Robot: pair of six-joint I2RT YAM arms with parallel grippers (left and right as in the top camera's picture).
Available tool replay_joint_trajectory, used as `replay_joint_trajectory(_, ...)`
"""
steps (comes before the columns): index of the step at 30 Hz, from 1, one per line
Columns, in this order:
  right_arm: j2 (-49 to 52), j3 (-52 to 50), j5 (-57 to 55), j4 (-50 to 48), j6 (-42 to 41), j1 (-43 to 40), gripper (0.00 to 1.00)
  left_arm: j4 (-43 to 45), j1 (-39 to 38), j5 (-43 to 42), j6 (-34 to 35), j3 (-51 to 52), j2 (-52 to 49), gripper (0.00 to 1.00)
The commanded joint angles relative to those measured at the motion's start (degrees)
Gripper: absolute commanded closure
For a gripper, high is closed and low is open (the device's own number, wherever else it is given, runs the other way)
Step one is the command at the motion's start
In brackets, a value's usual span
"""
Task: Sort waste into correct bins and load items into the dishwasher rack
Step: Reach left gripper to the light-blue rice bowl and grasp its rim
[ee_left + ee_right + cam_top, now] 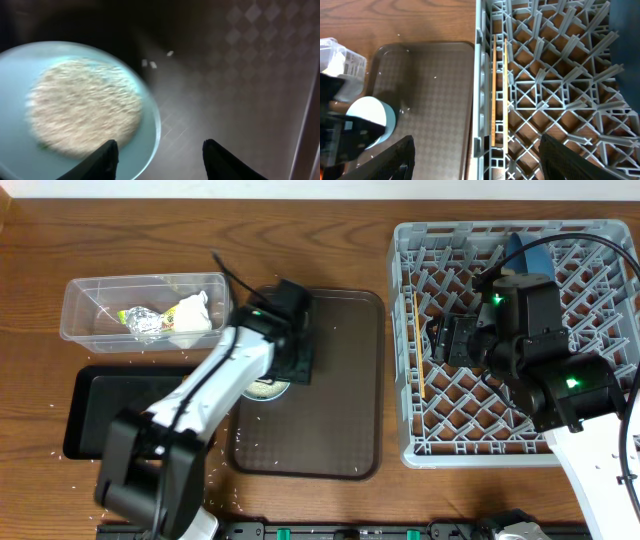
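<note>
We're at the bowl point(145, 147) now — light blue, heaped with rice point(82, 107), sitting at the left edge of the brown tray point(340, 380); from above it is almost wholly hidden under the left gripper point(160, 150). The wrist view shows that gripper's fingers point(107, 162) standing apart with the near rim between them, one over the inside, one outside; nothing is pinched yet, so we call this the approach to the grasp. The bowl sits upright, mouth to the ceiling; it's round, so there's no long axis to line up with — any stretch of rim will do.

Next, as we read it: clamp on the rim, lift level so the rice stays in, carry it left and tip it out; the clear box point(80, 310) holds crumpled wrappers point(140, 320), so the black tray point(100, 415) looks the likelier home for food, though we can't be sure; only then does the bowl go to the rack point(470, 455).

The right gripper point(476, 142) hangs over the rack's left wall, jaws wide, holding nothing.
</note>
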State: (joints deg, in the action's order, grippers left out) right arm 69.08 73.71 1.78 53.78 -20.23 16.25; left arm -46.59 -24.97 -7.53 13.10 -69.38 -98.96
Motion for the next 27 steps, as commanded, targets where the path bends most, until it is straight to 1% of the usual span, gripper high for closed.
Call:
replay_joint_trajectory(1, -0.39, 0.44, 0.20, 0.44, -0.55, -0.70, 0.27, 1.14, -1.27, 1.20, 0.09, 0.55, -4.39, 0.48)
replay_joint_trajectory(4, -0.39, 0.44, 0.17, 1.07, -0.55, -0.70, 0.27, 1.27, -1.49, 2.64, 0.31, 0.55, -6.56, 0.55)
replay_joint_trajectory(9, -0.39, 0.44, 0.17, 1.79, -0.50, -0.70, 0.28, 1.05, -1.46, 3.56, 0.92, 0.37, -4.90, 0.55)
replay_joint_trajectory(14, -0.39, 0.44, 0.15, 1.55, -0.52, -0.70, 0.27, -1.20, -1.46, 5.51, 1.14, 0.15, -1.18, 0.55)
replay_joint_trajectory(15, -0.39, 0.44, 0.15, 1.51, -0.52, -0.70, 0.27, -1.79, -1.46, 6.54, 1.20, 0.15, -0.28, 0.55)
replay_joint_trajectory(17, -0.39, 0.44, 0.15, 1.53, -0.52, -0.70, 0.27, -3.87, -1.18, 11.93, 4.50, 0.15, 1.90, 0.55)
replay_joint_trajectory(19, -0.37, 0.44, 0.15, 1.57, -0.52, -0.70, 0.27, -6.12, 0.02, 16.09, 5.86, 0.15, 4.68, 0.55)
replay_joint_trajectory(21, -0.37, 0.44, 0.15, 1.53, -0.52, -0.70, 0.27, -7.41, 1.79, 17.27, 5.86, 0.15, 6.40, 0.53)
replay_joint_trajectory(22, -0.37, 0.44, 0.17, 1.53, -0.52, -0.70, 0.27, -7.91, 3.28, 17.22, 5.84, 0.17, 7.04, 0.49)
replay_joint_trajectory(25, -0.37, 0.44, 0.17, 1.55, -0.55, -0.70, 0.27, -7.54, 7.80, 16.33, 5.88, 0.61, 6.71, 0.49)
replay_joint_trajectory(27, -0.37, 0.44, 0.17, 1.55, -0.52, -0.70, 0.27, -5.29, 10.71, 13.07, 5.31, 1.73, 5.57, 0.49)
